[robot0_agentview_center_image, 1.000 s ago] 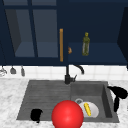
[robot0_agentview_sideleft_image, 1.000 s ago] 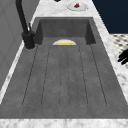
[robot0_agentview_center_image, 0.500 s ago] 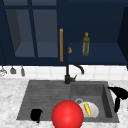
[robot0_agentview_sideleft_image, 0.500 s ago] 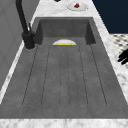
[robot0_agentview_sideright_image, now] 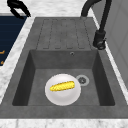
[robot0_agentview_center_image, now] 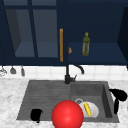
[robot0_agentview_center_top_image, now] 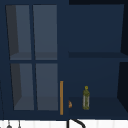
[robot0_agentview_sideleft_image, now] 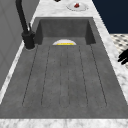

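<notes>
- Red ball front and centre, big and glossy, low in the front view, covering the front rim of the sink where draining board meets basin.
- Left hand just left of that ball, hovering over the front left corner of the draining board, close to the ball but apart from it.
- From the right side, same hand up at the far end, over the marble counter beside the board: fingers loosely bent and apart, nothing between them.
- Right hand over on the sink's right rim, palm above the edge, fingers hanging straight down beside the basin wall, gripping nothing.
- From the left side, a dark hand at the counter's front edge, fingers spread; cannot tell which of the two.
- Down in the basin: white plate on the floor, yellow corn cob lying across it, drain just beside the plate's rim.
- Ball overlapping the plate's left edge in the front view; touching or not, cannot tell.
- Behind the sink, black faucet upright, spout arching right.
- On the counter past the basin, small dish with something red on it.
- Up top, navy cabinet with orange handle, green bottle standing on the open shelf.
</notes>
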Robot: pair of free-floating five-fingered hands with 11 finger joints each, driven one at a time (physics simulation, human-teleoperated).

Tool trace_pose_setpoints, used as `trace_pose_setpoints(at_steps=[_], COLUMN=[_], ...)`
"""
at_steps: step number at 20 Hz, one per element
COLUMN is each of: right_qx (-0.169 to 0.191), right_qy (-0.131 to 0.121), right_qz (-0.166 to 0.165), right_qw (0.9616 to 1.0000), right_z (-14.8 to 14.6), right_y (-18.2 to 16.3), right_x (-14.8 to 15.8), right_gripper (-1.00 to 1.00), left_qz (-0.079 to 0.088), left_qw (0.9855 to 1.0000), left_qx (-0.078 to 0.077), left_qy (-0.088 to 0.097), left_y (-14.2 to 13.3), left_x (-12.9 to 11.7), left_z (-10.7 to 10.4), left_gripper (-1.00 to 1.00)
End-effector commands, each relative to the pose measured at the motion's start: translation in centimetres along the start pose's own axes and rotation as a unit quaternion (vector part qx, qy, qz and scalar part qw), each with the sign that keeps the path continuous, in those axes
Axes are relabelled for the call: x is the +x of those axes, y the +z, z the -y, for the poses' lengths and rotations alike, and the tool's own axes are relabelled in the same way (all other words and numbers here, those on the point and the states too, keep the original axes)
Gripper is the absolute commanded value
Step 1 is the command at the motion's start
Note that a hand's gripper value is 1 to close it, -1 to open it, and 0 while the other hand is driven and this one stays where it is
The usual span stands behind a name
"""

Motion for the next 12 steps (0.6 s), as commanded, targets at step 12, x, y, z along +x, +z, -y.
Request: trace_pose_setpoints(at_steps=[12], right_qx=[0.012], right_qy=[-0.052], right_qz=[-0.069], right_qw=[0.9962], right_z=[-5.9], right_y=[-3.8], right_x=[-1.3], right_gripper=[-1.0], left_qz=[0.0], left_qw=[1.0], left_qx=[0.0], left_qy=[0.0], left_y=[0.0], left_x=[0.0], left_z=[0.0], left_gripper=[0.0])
